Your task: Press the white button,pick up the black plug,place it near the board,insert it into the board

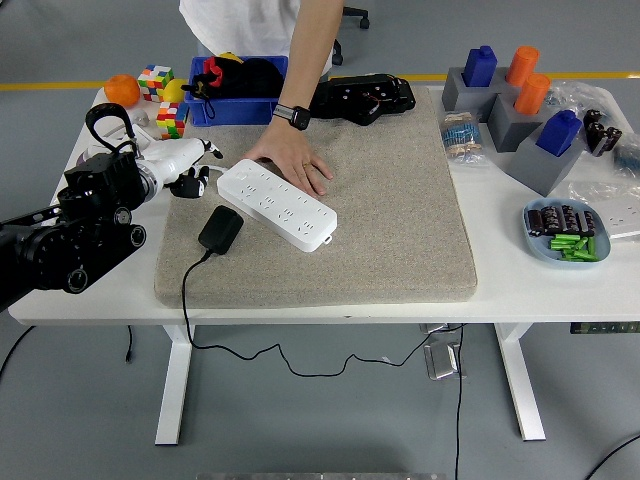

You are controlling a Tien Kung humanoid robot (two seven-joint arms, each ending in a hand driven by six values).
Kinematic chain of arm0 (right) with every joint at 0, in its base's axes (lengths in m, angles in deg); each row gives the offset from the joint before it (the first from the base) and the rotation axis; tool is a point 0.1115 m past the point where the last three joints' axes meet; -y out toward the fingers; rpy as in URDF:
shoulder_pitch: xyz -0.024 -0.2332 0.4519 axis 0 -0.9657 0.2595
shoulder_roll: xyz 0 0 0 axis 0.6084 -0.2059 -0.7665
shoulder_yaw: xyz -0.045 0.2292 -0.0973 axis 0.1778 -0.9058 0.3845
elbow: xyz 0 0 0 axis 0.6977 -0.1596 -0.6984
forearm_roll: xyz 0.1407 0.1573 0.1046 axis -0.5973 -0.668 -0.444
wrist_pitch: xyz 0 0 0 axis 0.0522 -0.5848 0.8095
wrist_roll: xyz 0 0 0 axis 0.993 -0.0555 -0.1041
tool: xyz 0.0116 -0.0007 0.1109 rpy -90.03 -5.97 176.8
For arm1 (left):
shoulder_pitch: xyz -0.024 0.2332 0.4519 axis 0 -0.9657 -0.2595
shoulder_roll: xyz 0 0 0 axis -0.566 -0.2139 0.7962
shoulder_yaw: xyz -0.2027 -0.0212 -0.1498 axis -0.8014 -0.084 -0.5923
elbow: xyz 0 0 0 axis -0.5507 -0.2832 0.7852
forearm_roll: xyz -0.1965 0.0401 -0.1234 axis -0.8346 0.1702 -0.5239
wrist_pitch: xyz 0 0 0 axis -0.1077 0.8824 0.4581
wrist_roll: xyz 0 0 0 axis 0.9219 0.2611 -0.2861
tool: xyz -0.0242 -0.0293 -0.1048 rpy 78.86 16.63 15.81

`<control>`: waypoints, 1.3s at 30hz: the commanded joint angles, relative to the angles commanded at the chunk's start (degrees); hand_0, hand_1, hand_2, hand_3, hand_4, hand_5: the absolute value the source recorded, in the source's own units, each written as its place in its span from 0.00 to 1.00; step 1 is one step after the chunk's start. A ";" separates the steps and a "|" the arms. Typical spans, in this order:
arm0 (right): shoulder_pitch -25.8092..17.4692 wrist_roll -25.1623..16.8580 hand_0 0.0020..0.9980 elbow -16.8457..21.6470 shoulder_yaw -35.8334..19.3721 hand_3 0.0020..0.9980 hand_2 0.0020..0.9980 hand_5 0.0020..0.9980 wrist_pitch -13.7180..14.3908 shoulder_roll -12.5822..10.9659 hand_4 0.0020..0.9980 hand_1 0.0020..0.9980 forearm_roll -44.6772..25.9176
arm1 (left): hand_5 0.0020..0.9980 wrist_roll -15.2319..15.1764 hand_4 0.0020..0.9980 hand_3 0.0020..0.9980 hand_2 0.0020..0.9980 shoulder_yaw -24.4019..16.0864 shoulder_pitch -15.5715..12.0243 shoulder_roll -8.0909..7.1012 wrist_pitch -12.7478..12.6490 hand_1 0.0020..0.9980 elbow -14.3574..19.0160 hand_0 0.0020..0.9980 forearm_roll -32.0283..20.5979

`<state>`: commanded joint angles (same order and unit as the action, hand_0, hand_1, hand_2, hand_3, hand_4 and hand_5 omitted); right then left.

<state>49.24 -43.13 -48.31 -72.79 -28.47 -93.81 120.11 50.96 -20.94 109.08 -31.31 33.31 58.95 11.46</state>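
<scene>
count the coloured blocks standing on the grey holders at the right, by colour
blue blocks: 2
orange blocks: 2
total: 4, all on the grey holders
</scene>
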 joint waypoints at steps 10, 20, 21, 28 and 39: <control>0.17 -0.08 0.70 0.18 0.17 0.60 0.65 0.42 0.03 0.09 0.68 0.64 -0.03 | 0.00 0.06 0.18 0.83 0.17 -0.79 -0.85 -0.85 0.36 0.14 -0.20 0.15 -0.94; 0.26 -0.06 0.70 0.11 0.61 0.60 0.65 0.42 0.03 0.06 0.68 0.64 -0.11 | 0.00 -0.16 0.22 0.82 0.18 -0.05 -0.94 -0.56 0.37 0.17 -0.18 0.16 -1.49; 0.28 -0.05 0.70 0.10 0.67 0.60 0.65 0.42 0.02 0.04 0.68 0.64 -0.12 | 0.00 -0.17 0.22 0.82 0.18 0.03 -0.93 -0.56 0.38 0.17 -0.13 0.16 -1.50; 0.28 -0.02 0.70 -0.03 0.94 0.60 0.65 0.42 0.04 -0.17 0.67 0.64 -0.19 | 0.00 -0.22 0.22 0.82 0.18 0.30 -1.02 -0.82 0.40 0.18 -0.05 0.17 -1.56; 0.14 -0.08 0.70 0.14 1.04 0.60 0.65 0.42 0.05 -0.23 0.67 0.64 -0.15 | 0.00 -0.30 0.25 0.82 0.18 0.50 -1.39 -1.24 0.46 0.18 0.10 0.17 -1.67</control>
<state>49.38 -43.21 -48.17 -71.75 -28.42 -94.03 119.96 50.66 -20.44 107.69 -32.54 33.77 59.05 9.79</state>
